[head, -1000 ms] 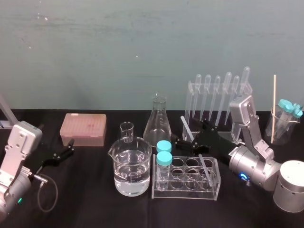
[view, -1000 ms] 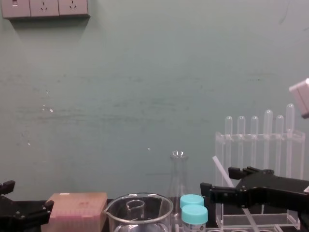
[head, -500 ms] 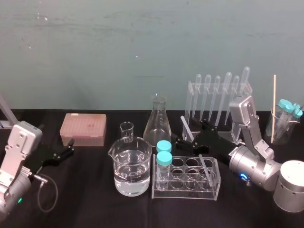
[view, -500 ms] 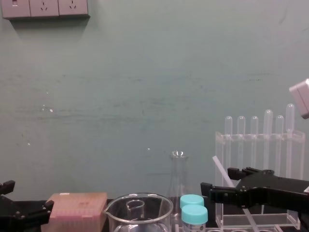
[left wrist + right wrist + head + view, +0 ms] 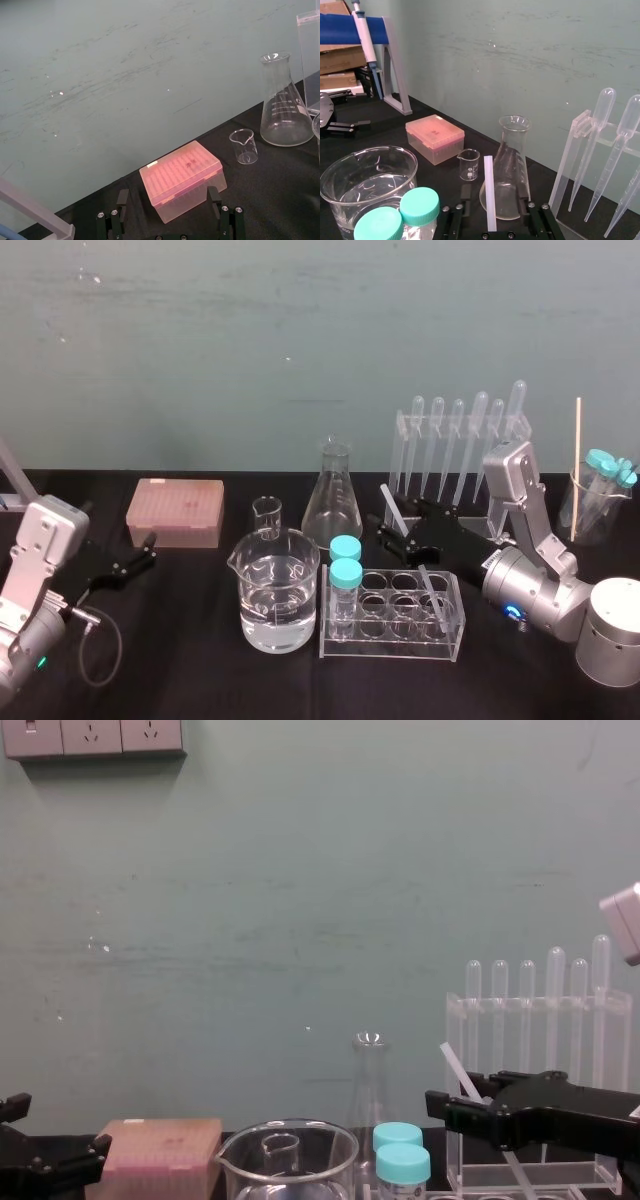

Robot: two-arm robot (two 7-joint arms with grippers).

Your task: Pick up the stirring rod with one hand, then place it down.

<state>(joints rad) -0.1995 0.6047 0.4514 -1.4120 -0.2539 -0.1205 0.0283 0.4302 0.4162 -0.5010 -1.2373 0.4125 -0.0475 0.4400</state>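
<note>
Starting at the lower left of the head view, the left gripper (image 5: 150, 548) sits low near the black table (image 5: 200, 660). Its two fingers are spread apart with nothing between them, and it points toward a pink box (image 5: 175, 512). Further right, a small beaker (image 5: 266, 515) stands behind a big beaker (image 5: 275, 590) partly filled with water, and a flask (image 5: 332, 502) stands behind two teal-capped tubes (image 5: 345, 552). Those tubes sit at the left end of a clear rack (image 5: 390, 640) in the lower middle of the frame.

The stirring rod (image 5: 394, 508) is a thin, straight, whitish see-through stick with blunt ends. It stands tilted in that rack, with its lower end down in a hole toward the rack's right side. Its upper end leans up and to the left, ending just right of the flask.

The right gripper (image 5: 400, 522) reaches in from the lower right and sits around the rod's upper part. In the right wrist view the rod rises between the two black fingers (image 5: 465, 197) with a gap on either side, so they are apart and not pressing it. Behind the gripper a pipette stand (image 5: 460, 435) stands in the upper right. At the far right edge a glass (image 5: 590, 512) holds a thin wooden stick (image 5: 577, 455).
</note>
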